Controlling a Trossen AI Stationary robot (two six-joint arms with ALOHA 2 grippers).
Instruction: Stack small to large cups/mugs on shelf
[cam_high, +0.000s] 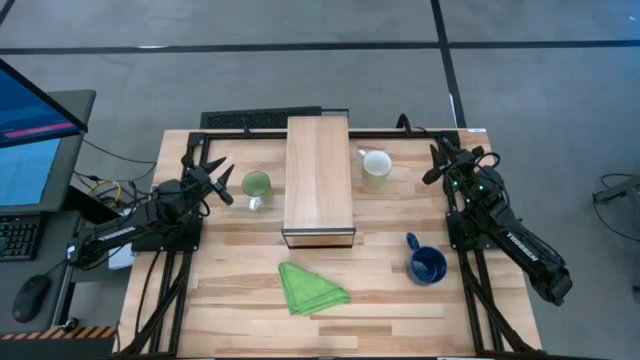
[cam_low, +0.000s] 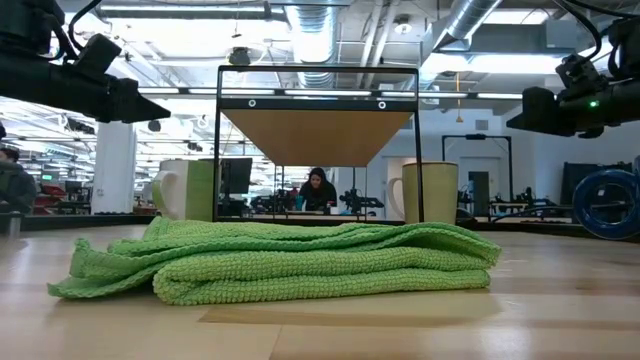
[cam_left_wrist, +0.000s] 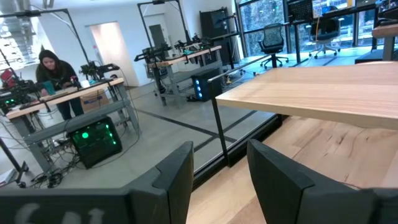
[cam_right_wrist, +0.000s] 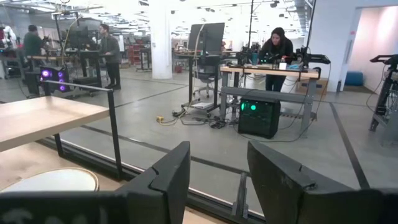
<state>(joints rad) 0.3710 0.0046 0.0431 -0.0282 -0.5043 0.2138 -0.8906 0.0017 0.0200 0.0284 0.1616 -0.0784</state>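
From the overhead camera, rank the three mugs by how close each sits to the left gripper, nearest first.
Measured from the left gripper, jaws open:
1. Light green ceramic mug with white handle: right beside it, on the left side of the light-wood shelf.
2. Small white ceramic mug: past the shelf, on its right side.
3. Dark blue ceramic mug: farthest, front right of the table.

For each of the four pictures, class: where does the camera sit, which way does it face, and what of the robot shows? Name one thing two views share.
High: above, facing down; table, both arms, left gripper, right gripper.
Low: at tabletop height, facing green cloth; arms overhead.
Left wrist: faces shelf; own fingers.
Right wrist: faces room, white mug; own fingers.
Shared: shelf, high and low.
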